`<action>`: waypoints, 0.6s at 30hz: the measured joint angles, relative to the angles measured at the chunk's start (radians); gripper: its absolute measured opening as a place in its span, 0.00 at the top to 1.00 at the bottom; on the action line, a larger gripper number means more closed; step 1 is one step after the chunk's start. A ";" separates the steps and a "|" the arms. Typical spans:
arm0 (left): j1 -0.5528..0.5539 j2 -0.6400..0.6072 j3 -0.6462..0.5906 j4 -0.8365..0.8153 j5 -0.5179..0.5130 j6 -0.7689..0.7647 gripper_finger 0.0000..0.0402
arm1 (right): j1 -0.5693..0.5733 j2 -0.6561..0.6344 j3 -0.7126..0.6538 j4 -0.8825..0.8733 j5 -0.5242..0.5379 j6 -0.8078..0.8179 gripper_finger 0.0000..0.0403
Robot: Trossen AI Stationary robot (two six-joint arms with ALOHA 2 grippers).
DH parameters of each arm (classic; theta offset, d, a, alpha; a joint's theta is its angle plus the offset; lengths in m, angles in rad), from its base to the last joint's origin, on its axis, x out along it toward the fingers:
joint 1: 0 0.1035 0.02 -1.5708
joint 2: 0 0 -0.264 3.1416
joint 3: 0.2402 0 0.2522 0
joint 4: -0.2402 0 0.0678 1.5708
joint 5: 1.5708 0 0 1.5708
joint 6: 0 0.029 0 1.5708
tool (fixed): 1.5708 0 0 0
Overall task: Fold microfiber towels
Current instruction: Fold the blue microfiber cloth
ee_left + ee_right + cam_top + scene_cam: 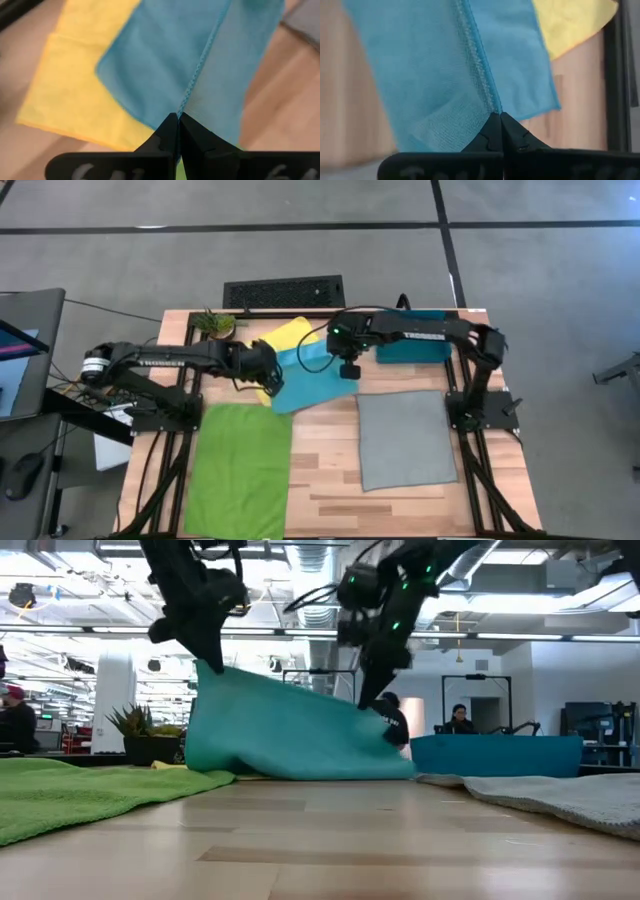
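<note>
from above, the turquoise towel (305, 383) is seen lifted near the table's far middle, over the yellow towel (287, 333). it is pinched at one edge by the left gripper (268, 369) and at another by the right gripper (349, 368). the green towel (238, 468) and grey towel (403, 438) lie flat and unfolded nearer the front, so no fold is judged finished; all four remain.

at table height, the turquoise towel (290, 730) is hung between both grippers, its lower edge dragging on the wood. bare table (330, 840) in front gives room for laying it down.

past the left fingers, pressed together on a stitched hem, yellow cloth is seen beneath.

past the right fingers, likewise clamped on the hem, the bin (412, 340) is not seen.
</note>
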 joint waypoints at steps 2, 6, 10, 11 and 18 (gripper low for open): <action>0.038 0.010 0.001 0.017 0.002 0.019 1.00 | -0.021 0.017 -0.002 0.002 -0.002 0.000 0.99; 0.101 0.054 0.003 0.022 0.034 0.062 1.00 | -0.057 0.033 0.002 0.040 0.000 -0.001 0.99; 0.134 0.130 0.001 0.033 0.063 0.102 1.00 | -0.077 0.031 0.002 0.064 0.031 -0.007 1.00; 0.139 0.151 0.001 0.041 0.066 0.111 1.00 | -0.083 0.031 0.001 0.066 0.035 -0.018 1.00; 0.164 0.257 0.002 0.084 0.075 0.163 1.00 | -0.101 0.038 0.000 0.077 0.044 -0.071 0.99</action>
